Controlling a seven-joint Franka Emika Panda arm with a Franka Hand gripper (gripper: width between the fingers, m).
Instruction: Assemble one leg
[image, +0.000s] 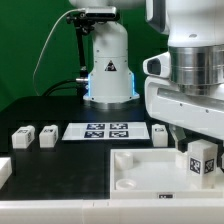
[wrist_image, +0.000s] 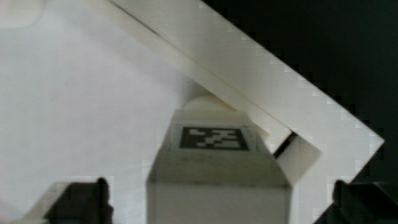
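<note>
One leg (image: 201, 160), a small white block with black-and-white tags, stands upright at the corner of the large white tray-like piece (image: 140, 172) on the exterior view's right. My gripper (image: 199, 148) is straight above it. In the wrist view the leg (wrist_image: 215, 150) shows its tag, and my gripper (wrist_image: 214, 208) straddles it. The dark fingertips (wrist_image: 80, 203) stand on either side with a strip of white showing between each and the leg, so the jaws are open. Three more legs lie on the black table: two on the left (image: 22, 138) (image: 47, 135), one beside the marker board (image: 160, 132).
The marker board (image: 105, 130) lies flat in the middle of the table. The robot's base (image: 108, 65) stands behind it. Another white part (image: 4, 172) shows at the exterior view's left edge. The tray's raised rim (wrist_image: 267, 90) runs diagonally past the leg.
</note>
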